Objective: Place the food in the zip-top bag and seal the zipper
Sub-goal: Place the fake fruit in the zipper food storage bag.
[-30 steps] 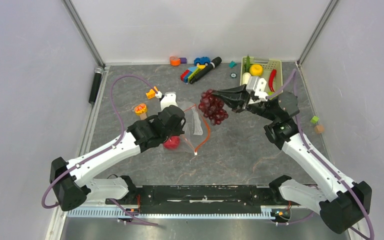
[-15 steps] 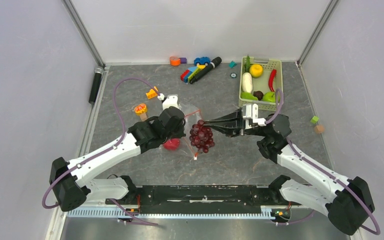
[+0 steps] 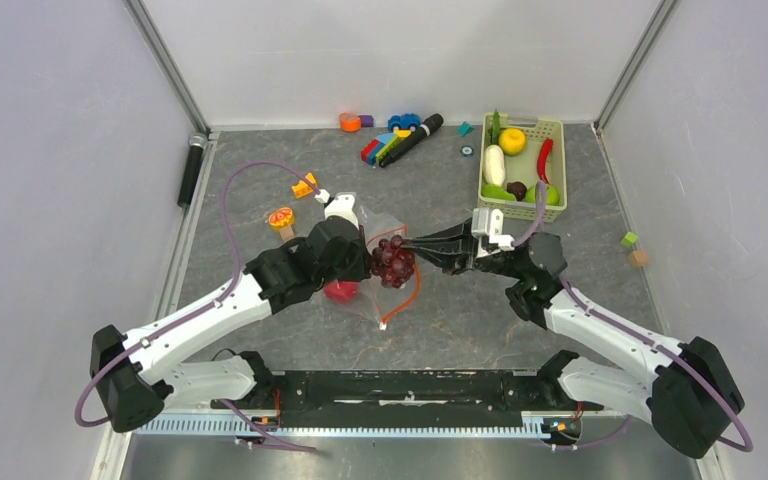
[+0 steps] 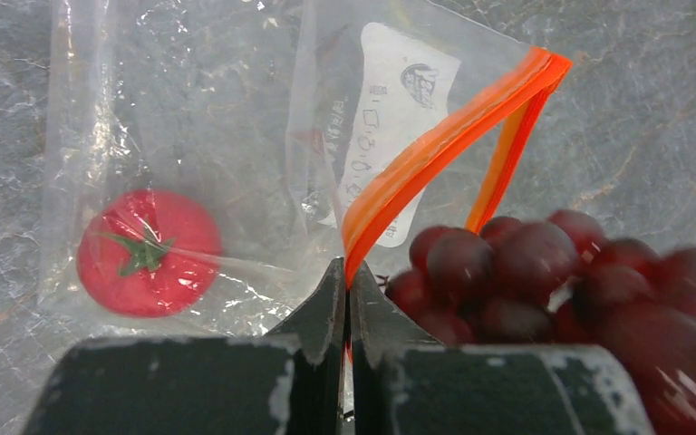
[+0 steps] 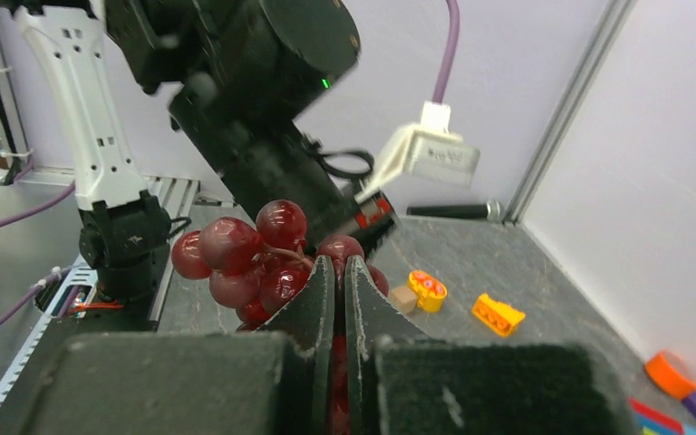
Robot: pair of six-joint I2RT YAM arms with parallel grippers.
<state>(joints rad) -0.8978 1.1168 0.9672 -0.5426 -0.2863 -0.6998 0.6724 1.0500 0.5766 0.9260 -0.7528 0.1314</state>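
The dark red plastic grape bunch [image 3: 393, 262] hangs at the mouth of the clear, crinkly zip-top bag [image 4: 190, 109], clamped between the closed fingers of the right gripper [image 5: 340, 272]. The left gripper [image 4: 346, 294] is pinched tight on the bag's thin red-orange zipper strip [image 4: 444, 145], and a round red toy fruit [image 4: 149, 252] lies inside the bag. Other toy fruits and vegetables [image 3: 494, 163] sit in the pale green plastic basket [image 3: 545, 121] at the far right of the table.

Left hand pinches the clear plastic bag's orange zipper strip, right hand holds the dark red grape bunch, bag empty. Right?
Not empty: the left wrist view shows a round red toy fruit with a green stem inside the clear plastic bag. The left hand does pinch the orange zipper strip, and the right hand holds the dark red grape bunch.
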